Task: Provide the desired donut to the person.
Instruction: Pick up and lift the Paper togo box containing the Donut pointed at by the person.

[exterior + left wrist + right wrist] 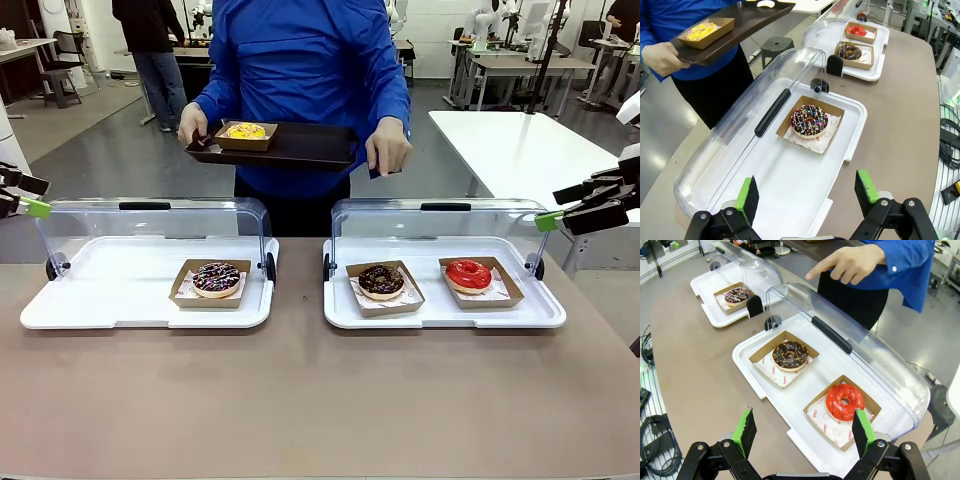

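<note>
Both grippers are seen spread wide with nothing held. The left gripper is held off the outer end of the left case. The right gripper is held off the outer end of the right case, up at lid height. Both clear lids are rolled back to the far side, so the near edges of the cases are left open.

A sprinkled donut is found in its box near the left case's inner end, with bare white floor beside it. In the right case, a chocolate donut and a red donut are set side by side, their boxes apart.

The person is placed at the far edge. A dark tray with a yellow donut is carried in one hand. The other hand is stretched over the right lid, finger out; which donut is meant cannot be told. A wide strip of bare table is left in front.
</note>
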`<action>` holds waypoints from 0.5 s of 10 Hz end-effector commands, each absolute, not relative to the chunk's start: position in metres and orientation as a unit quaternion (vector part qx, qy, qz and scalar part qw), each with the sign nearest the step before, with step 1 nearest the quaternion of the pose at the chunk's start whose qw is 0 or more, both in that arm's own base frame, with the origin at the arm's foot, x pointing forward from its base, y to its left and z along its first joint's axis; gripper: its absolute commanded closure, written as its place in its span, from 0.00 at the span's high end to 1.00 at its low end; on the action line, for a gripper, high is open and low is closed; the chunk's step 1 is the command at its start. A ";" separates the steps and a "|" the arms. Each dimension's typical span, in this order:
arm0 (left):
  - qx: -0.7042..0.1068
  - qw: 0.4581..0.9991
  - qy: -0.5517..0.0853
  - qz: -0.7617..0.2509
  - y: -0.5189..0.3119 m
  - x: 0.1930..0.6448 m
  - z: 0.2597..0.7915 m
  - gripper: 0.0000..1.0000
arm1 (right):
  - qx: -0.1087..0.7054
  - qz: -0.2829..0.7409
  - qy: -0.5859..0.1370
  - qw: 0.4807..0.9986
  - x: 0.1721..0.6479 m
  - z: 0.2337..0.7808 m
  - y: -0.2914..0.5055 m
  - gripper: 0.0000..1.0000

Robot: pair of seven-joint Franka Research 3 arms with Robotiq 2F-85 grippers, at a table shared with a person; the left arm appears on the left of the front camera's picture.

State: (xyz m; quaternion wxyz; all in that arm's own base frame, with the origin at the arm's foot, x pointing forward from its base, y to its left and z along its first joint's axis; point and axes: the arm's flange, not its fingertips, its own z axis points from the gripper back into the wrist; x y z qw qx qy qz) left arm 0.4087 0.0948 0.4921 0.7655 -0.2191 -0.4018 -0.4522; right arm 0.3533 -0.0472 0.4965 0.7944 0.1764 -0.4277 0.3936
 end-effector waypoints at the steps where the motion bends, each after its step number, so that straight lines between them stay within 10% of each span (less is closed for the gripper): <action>1: -0.224 0.762 -0.408 -0.450 0.096 0.408 0.492 1.00 | 0.179 0.399 -0.431 0.789 0.355 0.494 -0.047 1.00; 5: -0.224 0.762 -0.408 -0.450 0.096 0.408 0.492 1.00 | 0.179 0.399 -0.431 0.789 0.355 0.494 -0.047 1.00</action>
